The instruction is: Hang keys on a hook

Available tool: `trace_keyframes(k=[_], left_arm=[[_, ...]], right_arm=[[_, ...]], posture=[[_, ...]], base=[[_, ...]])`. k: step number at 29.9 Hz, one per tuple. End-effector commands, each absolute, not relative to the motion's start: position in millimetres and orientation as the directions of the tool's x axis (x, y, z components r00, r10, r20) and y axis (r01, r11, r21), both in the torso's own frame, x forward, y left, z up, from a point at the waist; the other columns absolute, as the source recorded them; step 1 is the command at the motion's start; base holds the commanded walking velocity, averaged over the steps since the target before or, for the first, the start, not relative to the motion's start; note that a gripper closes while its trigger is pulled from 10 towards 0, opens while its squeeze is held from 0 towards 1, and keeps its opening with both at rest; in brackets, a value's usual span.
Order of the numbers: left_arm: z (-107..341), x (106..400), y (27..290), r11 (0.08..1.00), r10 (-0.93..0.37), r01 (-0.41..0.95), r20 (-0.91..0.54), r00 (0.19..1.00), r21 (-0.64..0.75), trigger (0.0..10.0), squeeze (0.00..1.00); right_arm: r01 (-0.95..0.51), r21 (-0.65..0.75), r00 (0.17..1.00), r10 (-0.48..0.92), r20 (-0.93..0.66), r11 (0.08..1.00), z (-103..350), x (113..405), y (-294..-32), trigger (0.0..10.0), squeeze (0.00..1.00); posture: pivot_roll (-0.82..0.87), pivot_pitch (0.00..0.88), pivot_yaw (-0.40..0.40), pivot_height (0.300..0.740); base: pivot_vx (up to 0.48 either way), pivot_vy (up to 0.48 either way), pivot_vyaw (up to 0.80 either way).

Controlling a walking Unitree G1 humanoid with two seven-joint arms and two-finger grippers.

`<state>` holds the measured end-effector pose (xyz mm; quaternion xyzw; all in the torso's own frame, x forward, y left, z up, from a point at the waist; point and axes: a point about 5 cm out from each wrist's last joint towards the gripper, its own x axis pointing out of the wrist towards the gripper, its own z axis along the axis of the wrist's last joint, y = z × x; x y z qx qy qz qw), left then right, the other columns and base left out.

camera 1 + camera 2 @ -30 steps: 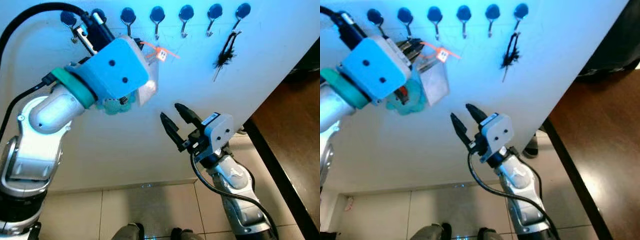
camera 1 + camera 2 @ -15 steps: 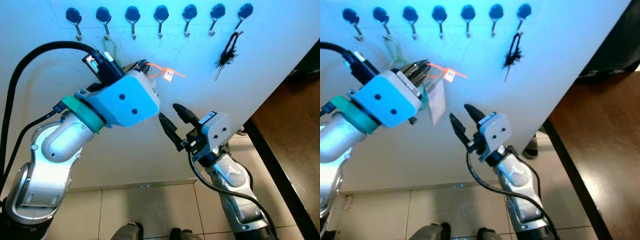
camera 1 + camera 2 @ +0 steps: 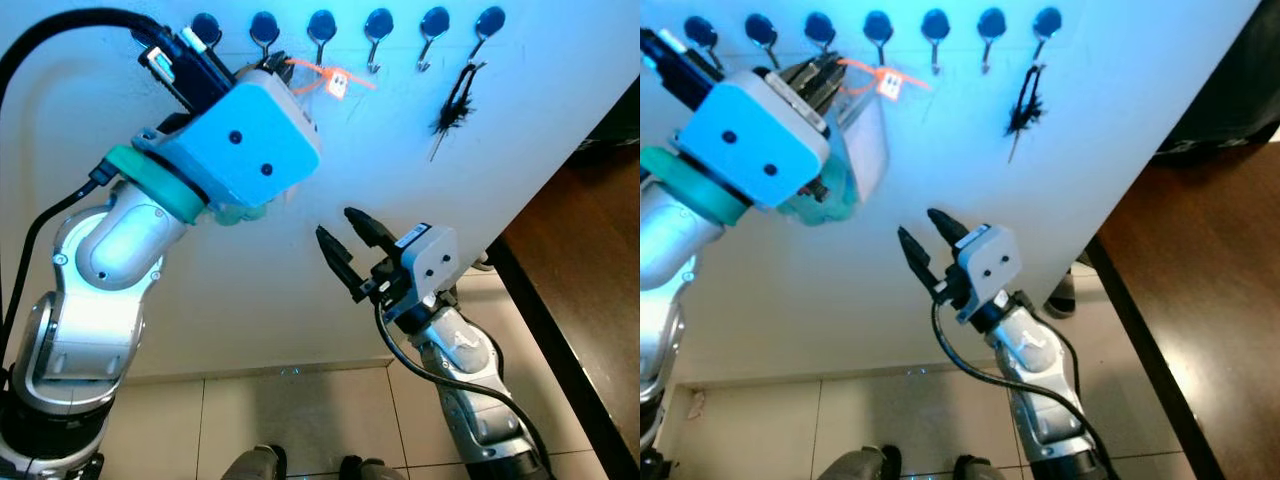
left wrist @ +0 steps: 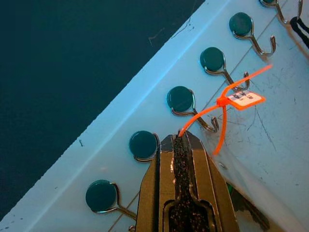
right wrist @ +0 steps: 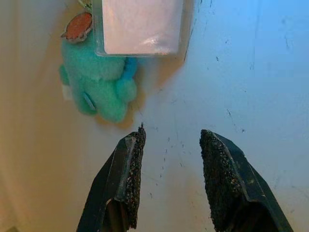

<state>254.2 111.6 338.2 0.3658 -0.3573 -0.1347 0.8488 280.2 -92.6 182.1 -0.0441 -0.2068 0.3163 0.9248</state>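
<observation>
Raised since half a second before, the left hand pinched the keys' orange tie beside the hooks. Below, the right hand hung spread, near a black tassel.

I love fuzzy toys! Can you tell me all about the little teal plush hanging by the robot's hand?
The teal plush toy looks soft and fuzzy, with a rounded body, stubby limbs and a small orange-brown patch near its top. It hangs against the white wall, just behind a clear plastic card sleeve that overlaps its upper part. It dangles below the left end effector, which is shut on an orange zip tie near the hooks.
</observation>
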Motion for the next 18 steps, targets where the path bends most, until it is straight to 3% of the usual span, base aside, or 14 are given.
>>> trace_keyframes(k=[1,5,18], left_arm=[[338.4,253.7,107.8,0.689,-0.504,-0.034,0.512,0.696,0.724,10.0,0.0],[330.4,261.0,96.4,0.688,-0.517,-0.004,0.494,0.699,0.726,10.0,0.0],[335.5,268.1,98.3,0.702,-0.47,-0.05,0.515,0.717,0.71,10.0,0.0]], right_arm=[[-0.575,-0.221,0.709,0.614,0.345,0.788,179.3,279.9,-89.8,10.0,0.0],[-0.571,-0.22,0.711,0.611,0.35,0.791,179.5,280.1,-89.6,10.0,0.0],[-0.565,-0.22,0.714,0.605,0.352,0.795,179.0,279.7,-90.6,10.0,0.0]], posture=[[0.18,0.109,0.092,0.74],[0.16,0.105,0.098,0.74],[0.16,0.098,0.102,0.74]], base=[[0.0,0.0,0.0],[0.0,0.0,0.0],[0.0,0.0,0.0]])
